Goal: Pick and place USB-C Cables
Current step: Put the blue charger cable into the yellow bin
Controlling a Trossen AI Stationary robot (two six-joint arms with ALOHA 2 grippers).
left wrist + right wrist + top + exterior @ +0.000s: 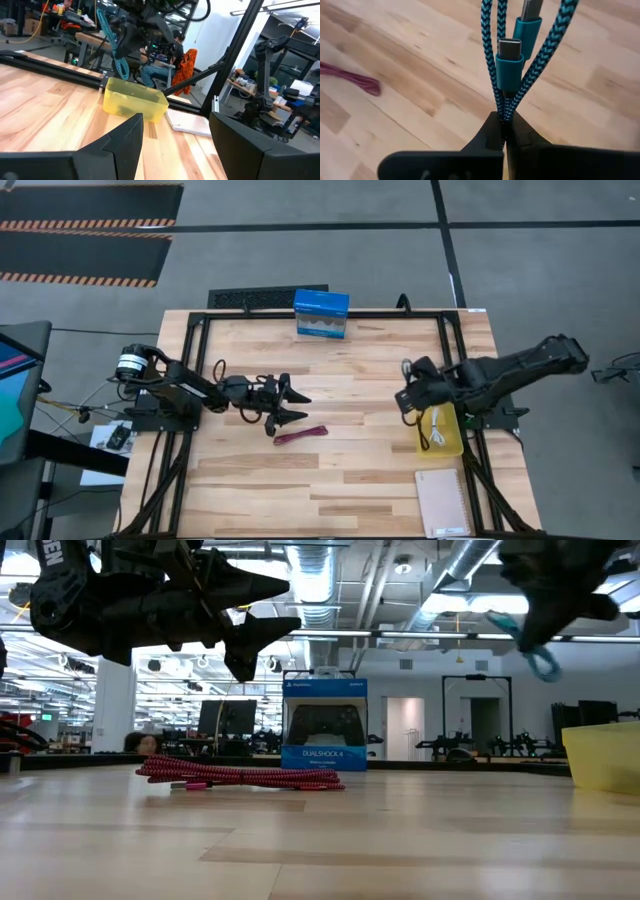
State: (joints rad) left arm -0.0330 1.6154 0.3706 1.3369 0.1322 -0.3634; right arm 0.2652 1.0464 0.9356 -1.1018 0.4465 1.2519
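The teal USB-C cable (506, 75) is in my right gripper (504, 125), which is shut on it above the table, just left of the yellow bin (441, 432). The low view shows the teal cable (528, 640) in the air under that gripper (545, 605). The maroon-red cable (300, 435) lies flat on the table, also seen in the low view (240, 777). My left gripper (305, 407) hovers open just above and left of it, touching nothing. A white cable (437, 423) lies in the bin. A black cable shows beside it. My right gripper pinches the teal cable's bundled strands (503, 107) between its two fingertips, several strands together, just behind the two teal plugs (510, 62). The cable is lifted clear of the table and hangs loosely below the fingers (535, 650).
A blue DualShock box (321, 314) stands at the table's far edge, centre. A notebook (441, 501) lies near the table's near right corner, beside the bin. Black frame rails (190, 350) run along the table's sides. Bare wood lies between the two arms.
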